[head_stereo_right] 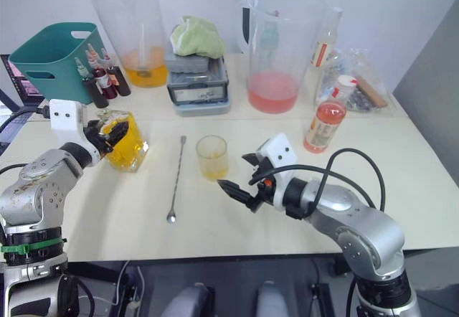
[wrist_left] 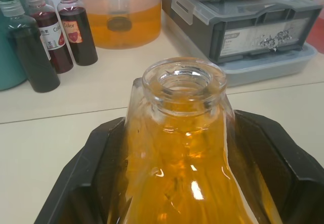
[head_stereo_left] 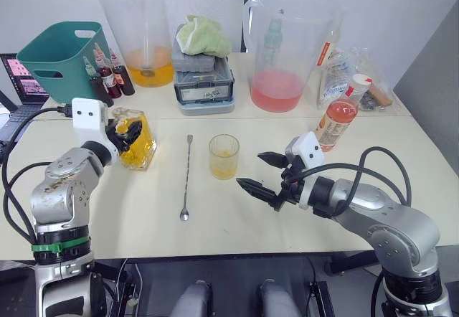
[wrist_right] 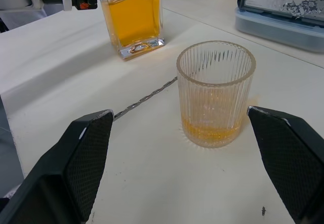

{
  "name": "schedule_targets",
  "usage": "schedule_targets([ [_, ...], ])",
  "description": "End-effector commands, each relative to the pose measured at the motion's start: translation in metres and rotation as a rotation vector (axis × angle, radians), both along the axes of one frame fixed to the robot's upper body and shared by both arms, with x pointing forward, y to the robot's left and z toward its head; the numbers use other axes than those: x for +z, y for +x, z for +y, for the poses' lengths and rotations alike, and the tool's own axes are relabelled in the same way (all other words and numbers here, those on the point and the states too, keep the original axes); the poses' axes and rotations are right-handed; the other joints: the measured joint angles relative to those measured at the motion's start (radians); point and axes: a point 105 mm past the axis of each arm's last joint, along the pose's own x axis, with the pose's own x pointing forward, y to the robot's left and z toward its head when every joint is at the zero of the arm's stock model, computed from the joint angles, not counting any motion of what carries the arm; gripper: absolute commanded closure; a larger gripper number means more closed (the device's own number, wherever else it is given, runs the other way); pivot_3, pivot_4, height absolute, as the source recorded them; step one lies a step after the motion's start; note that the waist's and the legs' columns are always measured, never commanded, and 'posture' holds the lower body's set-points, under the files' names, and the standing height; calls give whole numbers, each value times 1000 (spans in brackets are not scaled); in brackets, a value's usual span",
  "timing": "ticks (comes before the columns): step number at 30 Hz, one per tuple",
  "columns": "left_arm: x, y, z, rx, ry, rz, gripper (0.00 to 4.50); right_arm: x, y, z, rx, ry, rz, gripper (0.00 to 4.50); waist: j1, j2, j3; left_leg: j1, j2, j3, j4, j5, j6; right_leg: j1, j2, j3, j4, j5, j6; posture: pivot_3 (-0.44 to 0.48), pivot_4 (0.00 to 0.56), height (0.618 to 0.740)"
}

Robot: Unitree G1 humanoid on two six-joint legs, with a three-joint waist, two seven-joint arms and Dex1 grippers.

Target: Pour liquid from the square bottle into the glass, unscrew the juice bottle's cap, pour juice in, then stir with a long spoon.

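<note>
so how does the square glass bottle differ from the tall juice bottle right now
The squat faceted clear glass bottle holds yellow-orange liquid; the tall slim plastic juice bottle holds pinkish-red juice. The glass bottle's mouth is open, while the juice bottle wears its white cap. The left hand is shut on the glass bottle; the juice bottle stands free, apart from the open right hand. Both stand upright on the cream table.

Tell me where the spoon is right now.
In the left eye view, the spoon lies flat on the table, between the square bottle and the glass.
</note>
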Motion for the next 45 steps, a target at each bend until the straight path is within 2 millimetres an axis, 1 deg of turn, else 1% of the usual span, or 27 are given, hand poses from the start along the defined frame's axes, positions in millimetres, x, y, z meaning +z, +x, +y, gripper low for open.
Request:
schedule_targets([
  [1, 9, -2, 1, 27, -7, -59, 1711, 10, -3, 1, 19, 12, -33, 0, 1, 0, 0, 0, 0, 0, 0, 0, 0, 0, 0, 0, 0, 0, 0, 0, 150, 740],
  [5, -3, 5, 2, 70, -17, -11, 1711, 11, -4, 1, 20, 12, -35, 0, 12, 0, 0, 2, 0, 0, 0, -1, 2, 2, 0, 1, 0, 0, 0, 0, 150, 740],
  [8, -2, 6, 2, 77, -24, -23, 1711, 11, -4, 1, 17, 13, -37, 0, 19, 0, 0, 4, 0, 1, 0, -2, 3, 3, 0, 1, 0, 0, 0, 0, 150, 740],
  [10, 3, 6, 1, 72, -38, -59, 635, 11, -5, 1, 11, 13, -37, 0, 20, 0, 0, 6, 0, 2, -1, -2, 3, 4, 0, 2, 0, 0, 0, 0, 150, 740],
  [12, 11, 5, -1, 55, -49, -98, 11, 10, -5, 0, 4, 12, -37, 0, 20, 0, 0, 7, 0, 3, -1, -2, 3, 4, 0, 3, 0, 0, 0, 0, 150, 740],
  [20, 28, -6, -2, -6, -55, -182, 11, 10, -4, -11, -36, 11, -44, 0, 20, 0, 0, 7, 0, 3, -1, -2, 3, 4, 0, 3, 0, 0, 0, 0, 150, 740],
  [25, 37, -20, 0, -62, -73, -210, 11, 11, 0, -28, -87, 11, -51, 0, 20, 0, 0, 7, 0, 4, -2, -2, 3, 4, 0, 4, -1, 0, 0, 0, 150, 740],
  [27, 38, -32, 4, -125, -88, -208, 11, 9, 0, -40, -122, 7, -50, 0, 20, 0, 0, 7, 0, 4, -2, -2, 4, 4, 0, 4, -1, 0, 0, 0, 150, 740],
  [28, 36, -41, 10, -159, -93, -185, 11, 8, 1, -51, -154, 8, -49, 0, 20, 0, 0, 7, 1, 4, -2, -2, 4, 4, 0, 4, -1, 0, 0, 0, 150, 740],
  [30, 33, -51, 17, -192, -89, -154, 11, 7, 1, -66, -196, 11, -50, 0, 19, 0, 0, 7, 1, 4, -4, -2, 4, 4, 0, 4, -2, 0, 0, 0, 150, 740],
  [32, 36, -64, 23, -258, -98, -146, 11, 9, 1, -92, -276, 10, -64, 0, 20, 0, 0, 8, 1, 5, -5, -2, 4, 4, 0, 5, -2, 0, 0, 0, 150, 740],
  [34, 38, -74, 27, -302, -105, -143, 11, 11, -1, -111, -329, 12, -73, 0, 23, 0, 0, 8, 2, 6, -5, -2, 4, 4, 1, 5, -3, 0, 0, 0, 150, 740],
  [35, 38, -76, 28, -311, -104, -140, 11, 11, -2, -115, -341, 14, -75, 0, 24, 0, 0, 8, 2, 6, -5, -3, 4, 5, 0, 5, -4, 0, 0, 0, 150, 740],
  [36, 33, -81, 31, -322, -78, -120, 11, 9, -4, -126, -372, -4, -75, 0, 26, 0, 0, 8, 2, 6, -6, -3, 4, 5, 0, 5, -5, 0, 0, 0, 150, 740],
  [38, 23, -89, 41, -322, -29, -81, 11, 5, -9, -153, -456, -26, -77, 0, 29, 0, -1, 10, 2, 7, -7, -3, 4, 6, 0, 5, -6, 0, 0, 0, 150, 740],
  [39, 13, -94, 50, -307, -11, -50, 11, 3, -14, -172, -514, -37, -78, 0, 30, 1, -1, 12, 2, 8, -8, -3, 5, 8, 0, 5, -6, 0, 0, 0, 150, 740],
  [40, 7, -97, 56, -297, -2, -31, 11, 2, -17, -183, -549, -42, -80, 0, 31, 1, -1, 14, 2, 9, -10, -3, 5, 9, 0, 6, -7, 0, 0, 0, 150, 740],
  [41, -7, -100, 67, -262, 30, 0, 11, 0, -22, -198, -597, -40, -83, 0, 32, 2, -1, 16, 2, 10, -10, -4, 6, 11, 0, 6, -7, 0, 0, 0, 150, 740],
  [42, -16, -103, 74, -241, 56, 21, 11, -2, -26, -208, -625, -39, -86, 0, 32, 2, -1, 19, 3, 11, -11, -4, 6, 14, 0, 6, -9, 0, 0, 0, 150, 740],
  [43, -30, -107, 85, -217, 74, 36, 11, -7, -31, -221, -666, -59, -81, 0, 33, 3, -1, 21, 4, 12, -13, -4, 7, 16, 0, 6, -12, 0, 0, 0, 150, 740],
  [45, -46, -114, 97, -195, 92, 52, 11, -15, -38, -235, -705, -94, -72, 0, 34, 3, -1, 29, 7, 15, -20, -4, 7, 24, 0, 6, -22, 0, 0, 0, 150, 740],
])
